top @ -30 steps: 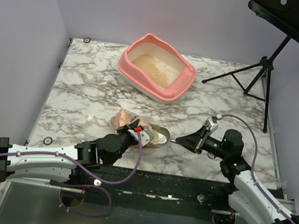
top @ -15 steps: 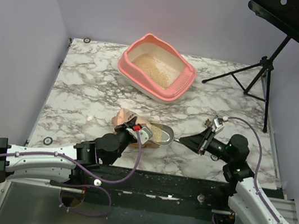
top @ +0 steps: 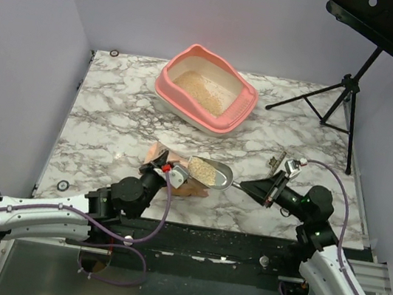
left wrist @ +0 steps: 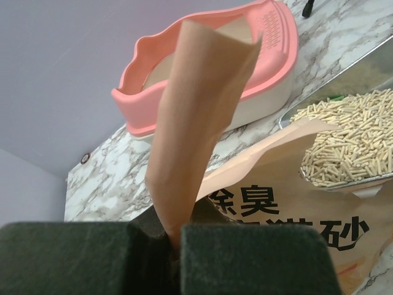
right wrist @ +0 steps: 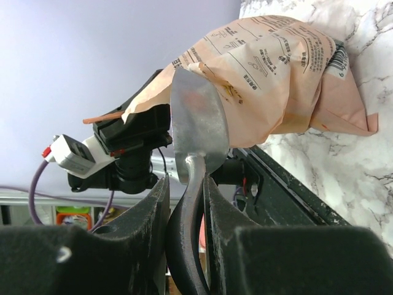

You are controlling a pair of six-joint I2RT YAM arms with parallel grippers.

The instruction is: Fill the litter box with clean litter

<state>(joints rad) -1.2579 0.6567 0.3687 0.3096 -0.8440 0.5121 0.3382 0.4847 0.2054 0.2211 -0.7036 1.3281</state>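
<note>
Toward 12 o'clock on the worktop [top: 111, 119] sits the litter box [top: 225, 116], some clean litter [top: 198, 90] inside. At 6 o'clock, the left end effector [left wrist: 175, 239] is clenched on a flap of the bag [left wrist: 270, 203]; the right end effector [right wrist: 186, 196] grasps a scoop [right wrist: 198, 123] heaped with pellets.

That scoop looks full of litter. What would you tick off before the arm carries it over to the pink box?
1. Right hand clamped on the scoop handle: ok.
2. Scoop heaped with clean litter: ok.
3. Scoop lifted clear of the bag: cannot tell; from above they overlap.
4. Left hand pinching the bag's flap: ok.
5. Table bare between scoop and litter box: ok.
6. Room left in the litter box: ok, its cream wall shows above the litter inside.
</note>
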